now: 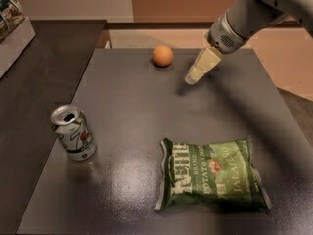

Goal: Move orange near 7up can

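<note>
gripper (191,78), fingers (206,61) open, right of orange (162,55) near far edge; 7up can (73,132) well apart

The worktop (132,131) is a dark grey, glossy slab carrying three things, all well apart. The orange (162,55) sits near its far edge, about midway across. The 7up can (73,132) stands upright by the left edge as seen, its opened top showing. A green chip bag (212,180) lies flat toward the near right corner. The gripper (191,78) hangs above the far part of the worktop, near the orange but apart from it
</note>
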Controlling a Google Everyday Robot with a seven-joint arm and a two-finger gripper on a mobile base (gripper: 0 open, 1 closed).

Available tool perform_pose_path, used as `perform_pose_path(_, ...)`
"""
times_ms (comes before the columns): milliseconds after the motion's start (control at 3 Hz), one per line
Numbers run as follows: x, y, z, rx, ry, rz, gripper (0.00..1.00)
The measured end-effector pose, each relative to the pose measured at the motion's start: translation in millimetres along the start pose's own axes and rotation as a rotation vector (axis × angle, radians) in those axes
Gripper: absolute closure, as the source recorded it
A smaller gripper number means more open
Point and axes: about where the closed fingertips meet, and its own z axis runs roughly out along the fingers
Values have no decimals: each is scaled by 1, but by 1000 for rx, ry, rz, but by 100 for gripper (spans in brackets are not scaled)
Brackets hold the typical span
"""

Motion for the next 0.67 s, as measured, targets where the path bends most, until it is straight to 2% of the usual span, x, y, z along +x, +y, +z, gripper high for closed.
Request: perform_pose_path(667, -36, -31, 52, 25, -83, 106, 0)
